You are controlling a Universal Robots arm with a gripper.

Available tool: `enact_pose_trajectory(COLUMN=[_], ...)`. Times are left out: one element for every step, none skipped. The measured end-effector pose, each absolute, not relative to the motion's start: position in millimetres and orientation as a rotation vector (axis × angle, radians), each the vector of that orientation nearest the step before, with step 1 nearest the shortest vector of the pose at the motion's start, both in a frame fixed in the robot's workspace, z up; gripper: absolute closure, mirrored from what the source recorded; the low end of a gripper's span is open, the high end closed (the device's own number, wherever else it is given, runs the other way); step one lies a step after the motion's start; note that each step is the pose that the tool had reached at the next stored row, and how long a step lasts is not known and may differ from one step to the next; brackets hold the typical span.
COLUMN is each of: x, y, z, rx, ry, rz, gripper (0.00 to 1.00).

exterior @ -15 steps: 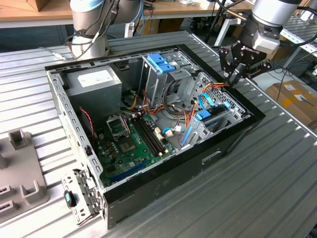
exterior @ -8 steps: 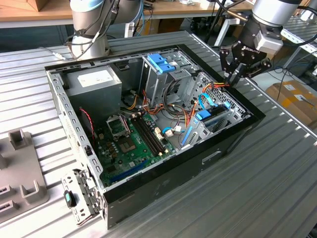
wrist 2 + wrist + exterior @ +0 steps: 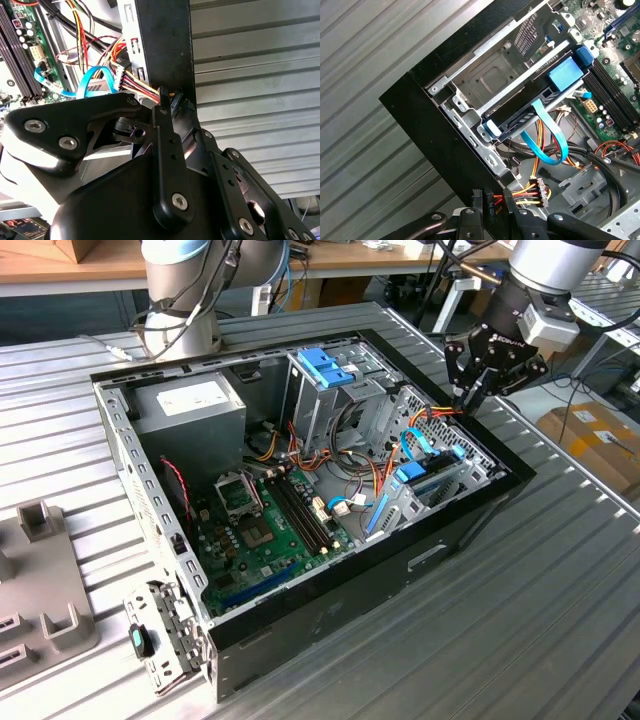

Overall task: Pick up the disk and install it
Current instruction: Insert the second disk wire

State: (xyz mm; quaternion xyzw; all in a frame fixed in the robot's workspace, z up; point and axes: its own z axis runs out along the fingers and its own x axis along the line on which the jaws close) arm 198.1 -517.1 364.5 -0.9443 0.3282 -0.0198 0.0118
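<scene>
The disk sits edge-on in the drive bay at the right end of the open computer case, its light blue rails showing; in the first wrist view the disk lies dark between its blue rail ends. My gripper hangs over the case's far right rim, just behind that bay. In both wrist views the gripper is shut on a small black connector at the end of a red, yellow and black wire bundle. A light blue flat cable loops beside the disk.
Inside the case are a grey power supply, a green motherboard and a metal drive cage with a blue latch. A second arm's base stands behind the case. A grey fixture lies at the exterior view's left.
</scene>
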Motion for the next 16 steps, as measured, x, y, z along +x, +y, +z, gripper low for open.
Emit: enact_pose_trajectory(x=[198.1, 198.1, 198.1, 198.1, 198.1, 198.1, 198.1, 198.1, 198.1, 198.1, 198.1, 198.1, 198.1, 198.1, 198.1, 198.1], y=[-517.1, -517.0, -517.0, -517.0, -517.0, -517.0, -517.0, -517.0, -517.0, -516.9, -516.9, -516.9, -516.9, -516.9, -516.9, -516.9], z=[364.5, 364.5, 364.5, 364.6, 364.6, 364.5, 364.6, 364.5, 364.6, 364.5, 365.0, 365.3, 365.4, 365.4, 365.4, 365.4], rx=[-2.945, -2.945, -2.945, -2.945, -2.945, -2.945, -2.945, -2.945, -2.946, -2.946, -2.946, -2.946, -2.946, -2.946, -2.946, -2.946], ry=[1.023, 1.023, 1.023, 1.023, 1.023, 1.023, 1.022, 1.021, 1.02, 1.02, 1.02, 1.02, 1.02, 1.02, 1.02, 1.02], rz=[-0.062, -0.062, -0.062, -0.062, -0.062, -0.062, -0.062, -0.062, -0.062, -0.062, -0.062, -0.062, -0.062, -0.062, -0.062, -0.062], gripper=[0.7, 0.7, 0.7, 0.7, 0.7, 0.7, 0.7, 0.7, 0.7, 0.7, 0.7, 0.7, 0.7, 0.7, 0.7, 0.7])
